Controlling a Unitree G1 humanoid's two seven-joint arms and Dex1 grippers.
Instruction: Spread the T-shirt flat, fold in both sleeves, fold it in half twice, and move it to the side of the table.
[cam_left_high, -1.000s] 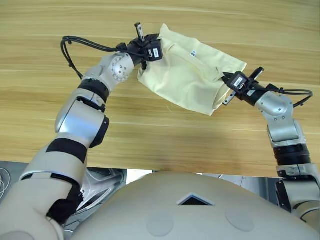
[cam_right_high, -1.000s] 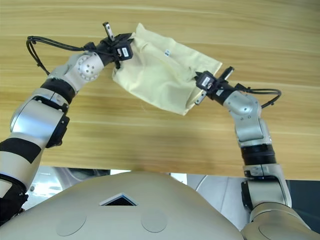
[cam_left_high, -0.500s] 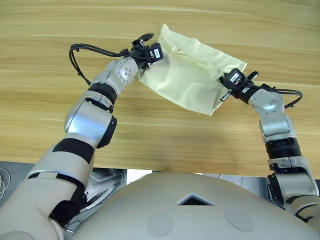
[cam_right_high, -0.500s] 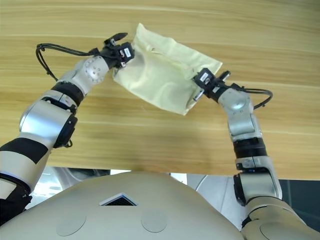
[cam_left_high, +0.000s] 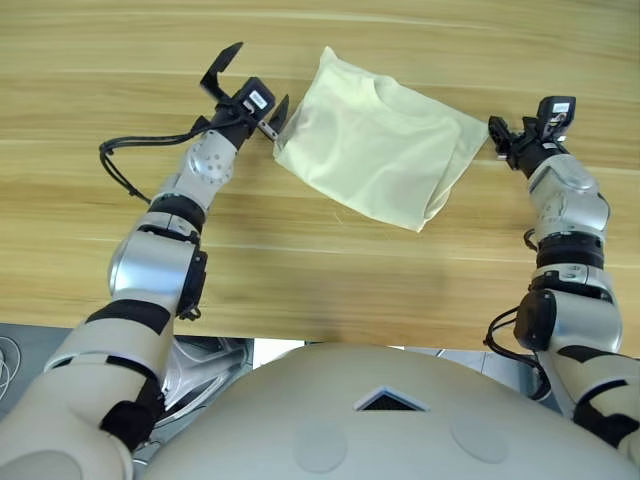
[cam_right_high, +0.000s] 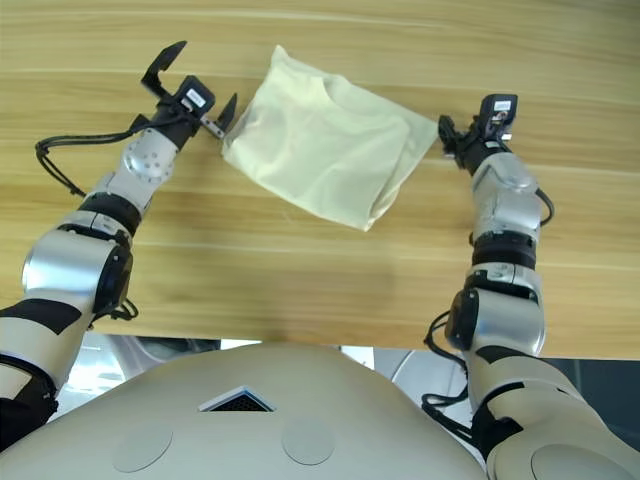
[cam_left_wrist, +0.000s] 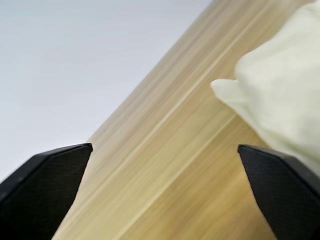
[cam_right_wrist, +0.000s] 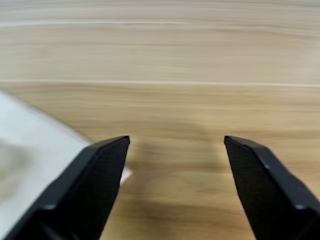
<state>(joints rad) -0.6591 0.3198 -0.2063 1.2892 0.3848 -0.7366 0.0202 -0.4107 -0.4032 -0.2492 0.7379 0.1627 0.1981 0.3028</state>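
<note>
The T-shirt (cam_left_high: 375, 150) lies folded; my left gripper (cam_left_wrist: 165, 146) and right gripper (cam_right_wrist: 176, 140) flank it, wide open, empty; next, I judge: grip an edge, slide it aside.

A pale wooden table (cam_left_high: 330, 290) with long grain lines carries 1 folded cream T-shirt (cam_left_high: 375, 150).

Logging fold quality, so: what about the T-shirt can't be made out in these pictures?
- Head views: sleeves and lower layers of the T-shirt, under its top layer.
- Left wrist view: most of it, cut off by the edge.
- Right wrist view: blurred, partly behind the right gripper's finger.
</note>
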